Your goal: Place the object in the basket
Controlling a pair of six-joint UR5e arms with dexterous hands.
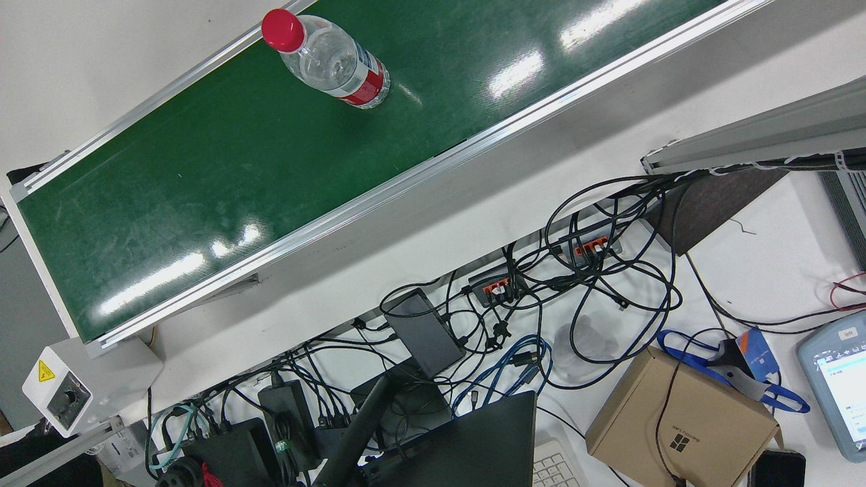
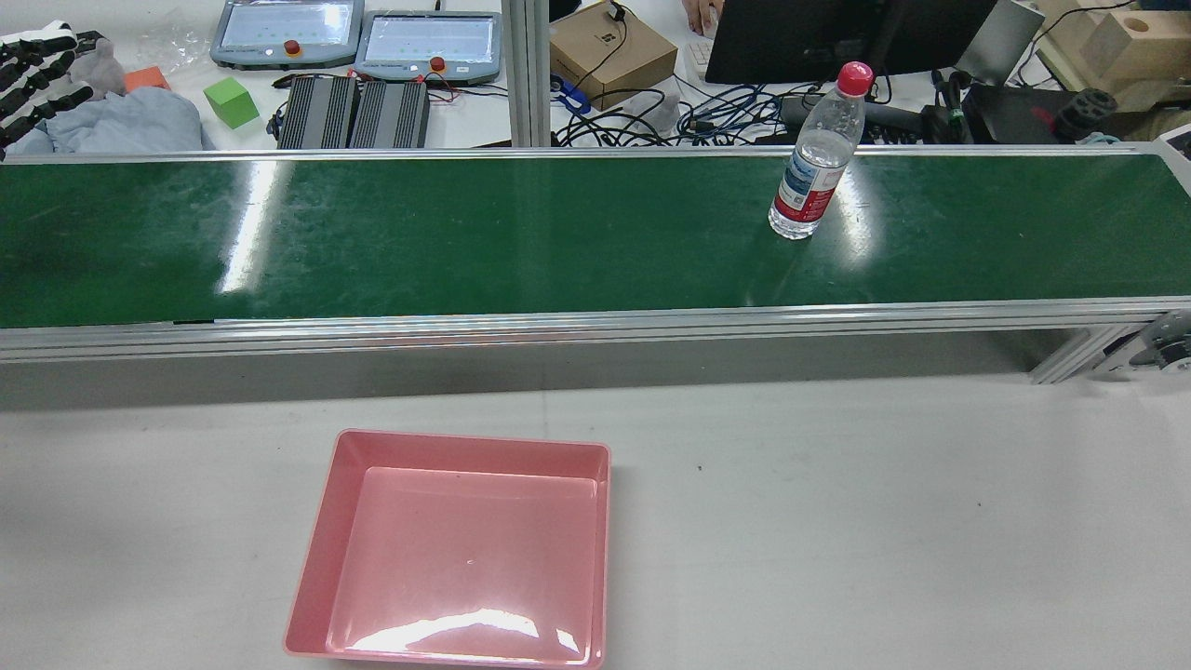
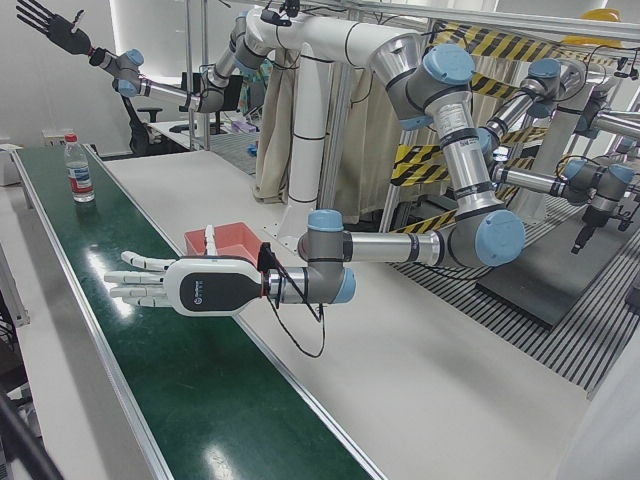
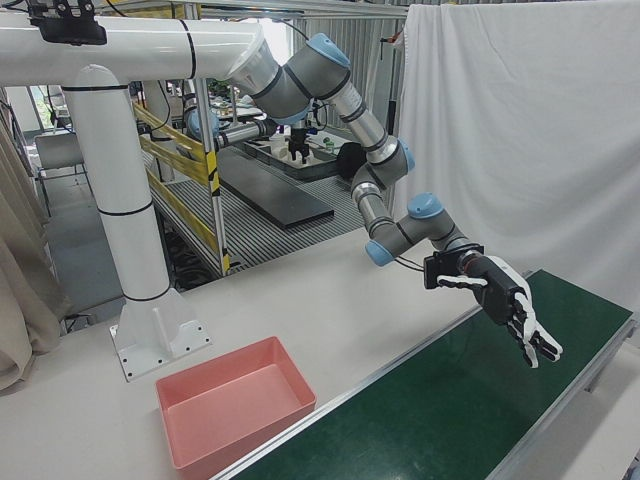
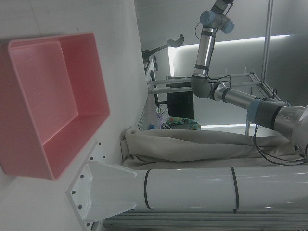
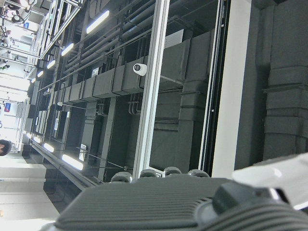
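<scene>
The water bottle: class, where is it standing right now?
In the rear view the water bottle stands upright on the green conveyor belt, right of centre and midway across its width, well away from the pink basket.

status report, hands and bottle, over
Left robot hand open, flat over the green belt. Right robot hand open, raised high. Bottle upright on the belt, untouched; pink basket empty. Nothing beside the bottle.

Bottle (image 2: 817, 158) upright on the green belt (image 2: 465, 233), right side – pink basket (image 2: 321, 549) sits on the table (image 2: 837, 521) near me, well apart. My left hand (image 2: 35, 79) at far left edge, fingers spread – holding nothing.
</scene>
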